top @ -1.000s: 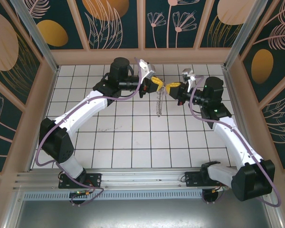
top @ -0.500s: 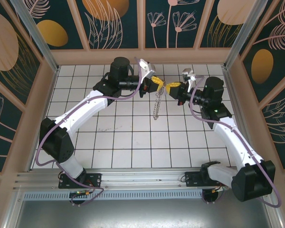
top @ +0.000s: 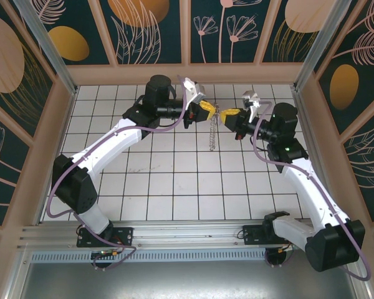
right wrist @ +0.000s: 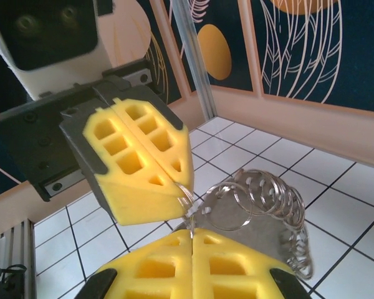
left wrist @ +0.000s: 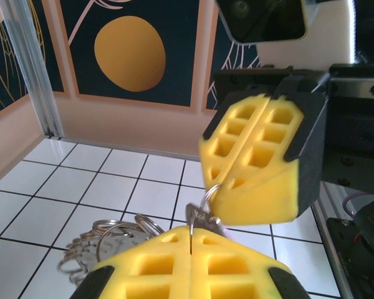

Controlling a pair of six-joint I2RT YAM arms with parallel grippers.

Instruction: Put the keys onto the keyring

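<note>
1. Keyring first: the bunch of thin silvery wire loops (top: pixel 212 134) hangs in mid-air as a string over the white tiled table (top: pixel 143 187), toward its far edge. Can't tell if the bottom end touches the tiles.
2. Step in hand, I'd say, is the actual threading. The tiny silvery-brass key (left wrist: pixel 198 219) sits right at the top of the loops.
3. The left gripper (top: pixel 206 111) is clamped together on what looks like the key. The right gripper (top: pixel 231 114) is pinched tight on a loop of the keyring.
4. Both arms reach in from opposite sides, with the fingertips nose to nose and nearly touching.
5. The next move probably needs a fine slide or twist of the key along the wire, without either pinch slipping.
</note>
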